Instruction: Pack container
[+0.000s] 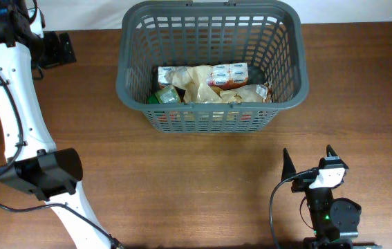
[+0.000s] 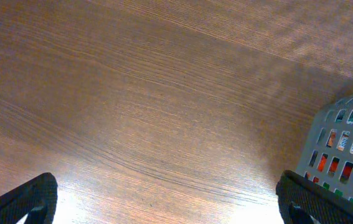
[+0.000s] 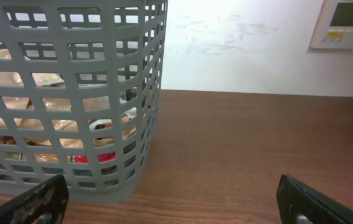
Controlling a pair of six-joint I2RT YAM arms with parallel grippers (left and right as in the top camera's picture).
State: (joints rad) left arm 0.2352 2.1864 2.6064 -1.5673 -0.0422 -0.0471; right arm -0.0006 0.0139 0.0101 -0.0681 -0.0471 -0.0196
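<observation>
The dark grey basket [image 1: 125,72] stands at the back middle of the wooden table. It holds a white and red packet [image 1: 227,72], beige bags [image 1: 196,88] and a green-lidded jar [image 1: 165,97]. My right gripper [image 1: 310,160] is open and empty, on the near side of the basket and to its right. In the right wrist view the basket wall [image 3: 157,93] is at the left, ahead of the open fingers [image 3: 176,199]. My left gripper [image 1: 61,48] is open and empty at the far left, apart from the basket. The left wrist view shows its fingers [image 2: 167,199] over bare wood, with the basket [image 2: 344,143] at the right edge.
A white wall with a beige control panel [image 3: 344,25] stands behind the table's back edge. The left arm's white links [image 1: 9,104] run down the left side of the table.
</observation>
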